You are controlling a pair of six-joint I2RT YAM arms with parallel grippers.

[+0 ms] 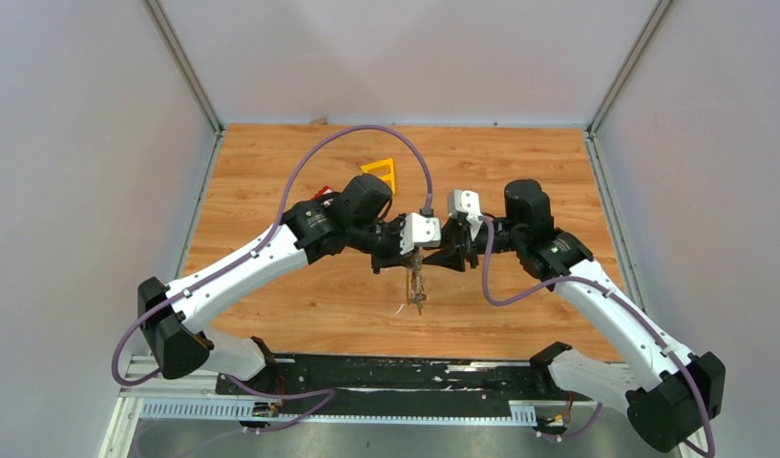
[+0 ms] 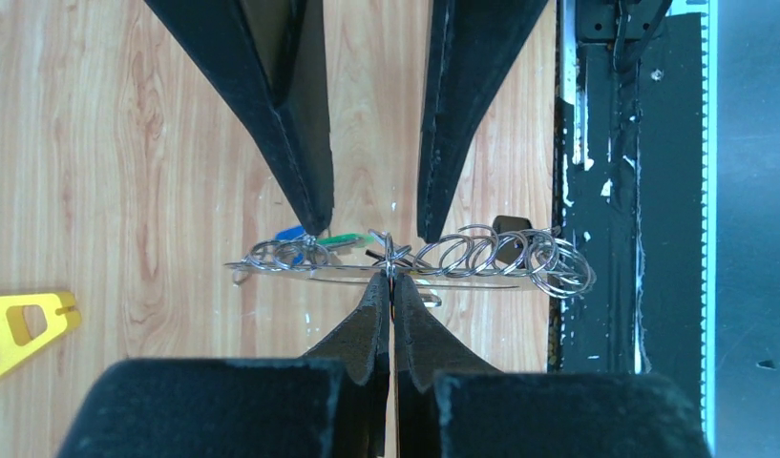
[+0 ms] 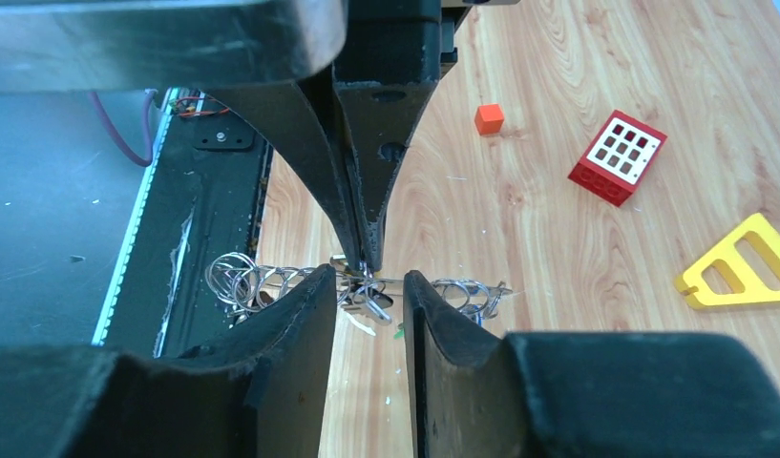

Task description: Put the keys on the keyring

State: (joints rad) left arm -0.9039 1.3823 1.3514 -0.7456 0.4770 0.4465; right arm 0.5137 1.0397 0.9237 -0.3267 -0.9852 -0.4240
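Pinching keyring [image 2: 462, 281] mid-air, left gripper [image 2: 390, 277] closed; right gripper [image 3: 367, 286] parted, straddling it.

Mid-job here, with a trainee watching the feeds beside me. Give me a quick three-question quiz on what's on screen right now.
1. True or false: the left gripper is shut on the keyring.
2. Pick one. The right gripper has its jaws: A) shut tight; B) apart, one on each side of the keyring; C) out of view.
3. Fill in: in the right wrist view, the small block left of the red brick is ____.

Key: 1 true; 2 B; 3 orange.
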